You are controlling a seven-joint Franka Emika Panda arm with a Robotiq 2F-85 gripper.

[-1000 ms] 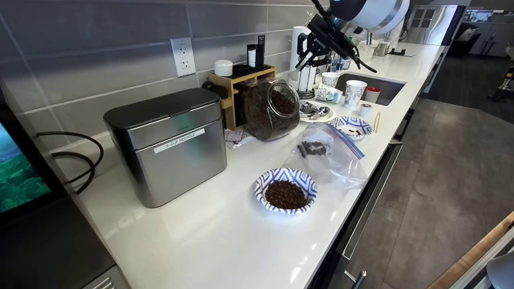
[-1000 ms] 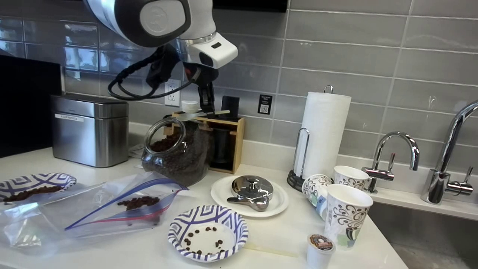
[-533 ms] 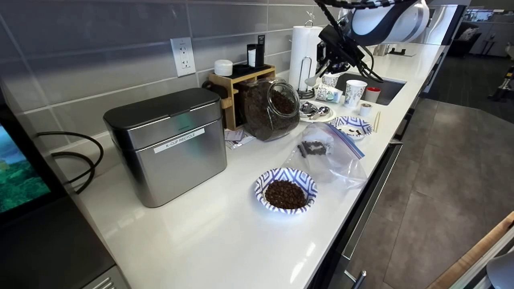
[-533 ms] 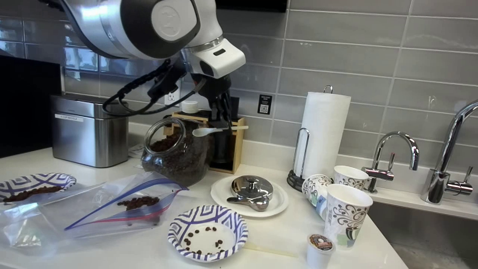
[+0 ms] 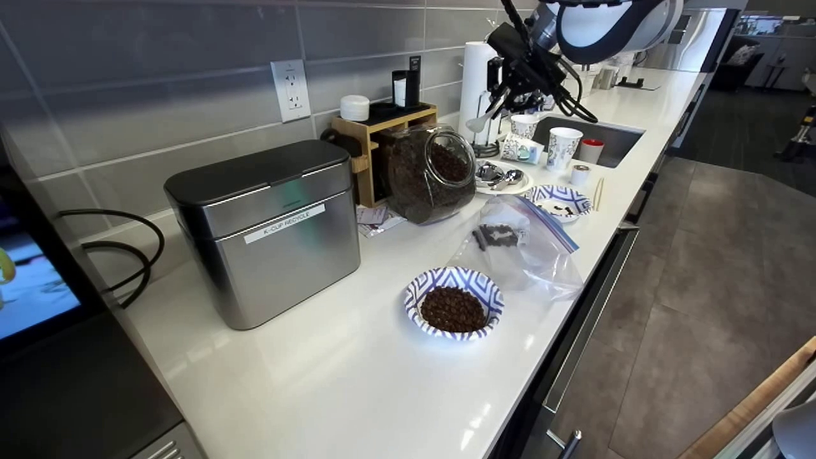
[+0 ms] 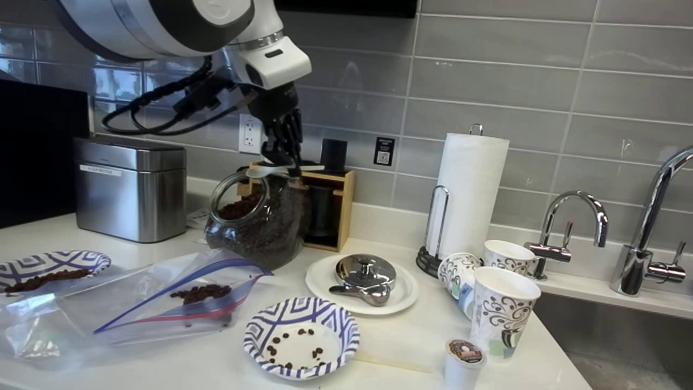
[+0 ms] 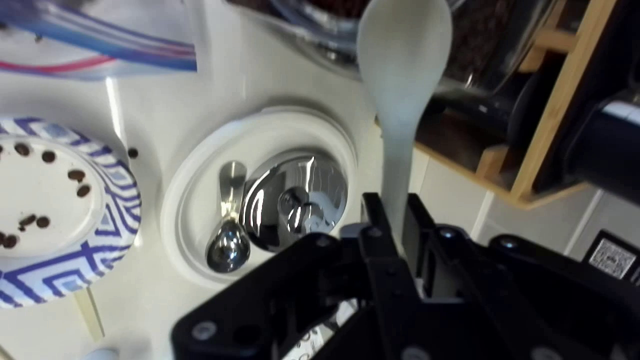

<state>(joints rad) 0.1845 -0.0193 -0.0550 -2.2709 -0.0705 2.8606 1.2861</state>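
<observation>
My gripper [image 7: 392, 205] is shut on the handle of a pale, translucent spoon [image 7: 404, 55], which sticks straight out past the fingertips. In an exterior view the spoon [image 6: 265, 171] hangs level in the air, in front of the wooden shelf and by the upper part of a tilted glass jar [image 6: 270, 233] filled with coffee beans. The jar's round mouth [image 5: 451, 156] faces out over the counter. Seen from the wrist, the spoon's bowl overlaps the jar's edge; nothing shows in it. One patterned bowl [image 5: 454, 309] is well filled with beans; another [image 6: 303, 338] has only scattered ones.
A zip bag [image 6: 178, 303] with some beans lies between the bowls. A white plate [image 7: 190, 250] carries a shiny lid and a metal scoop. Around are a wooden shelf [image 6: 346, 211], paper towels [image 6: 471, 195], paper cups [image 6: 503, 309], a pod [image 6: 464, 360], a steel bin [image 5: 280, 236] and the sink.
The gripper with the spoon dipped toward the paper towel side, then rose and swung back toward the jar's mouth. Its hold on the spoon is the same; the counter items have not moved.
</observation>
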